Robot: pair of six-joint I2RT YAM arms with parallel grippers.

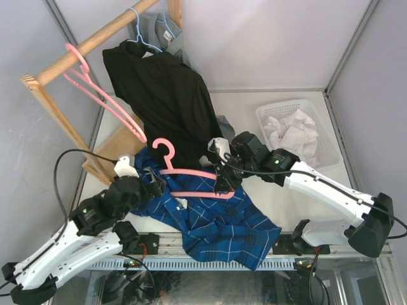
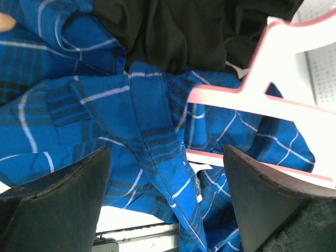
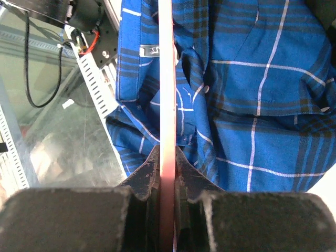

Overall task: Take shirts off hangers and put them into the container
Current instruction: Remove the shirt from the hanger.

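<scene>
Blue plaid, thin white lines on deep blue: plaid shirt (image 1: 219, 222), crumpled in a heap at the near edge of the table (image 1: 254, 101), between the two arms, hem spilling past the edge. Soft, light, limp; bound to sag and trail from any single hold. Collar and button placket folded upward in the left wrist view, seams doubled and thick there.

Threaded on a pink hanger (image 1: 191, 192), hook up and free of the rack. Stiff, thin, smooth plastic, probably slick under pads, yet rigid enough to steer from one end. Right gripper (image 3: 167, 173) clamped hard on the hanger's lower bar, bar edge-on between the pads. Left gripper (image 2: 165, 202) spread wide just above the collar, fingers (image 2: 58, 205) apart, nothing held.

Best hold for the cloth, by judgement: collar or shoulder seam, several layers pinched at once; then a pull off the hanger's arm, hanger kept fixed. Single-layer pinch likely to slip out.

Around it: black shirt (image 1: 162, 95), matte, draped down from the wooden rack (image 1: 82, 47), tail touching the plaid. Grey shirt (image 1: 149, 28) at the rack's far end. Light-blue wire hangers (image 1: 136, 32) hooked on the rod above both. Second pink hanger (image 1: 105, 95) bare on the rod. White shirt (image 1: 292, 133) bunched in the container (image 1: 289, 103), far right, well apart from the plaid.
</scene>
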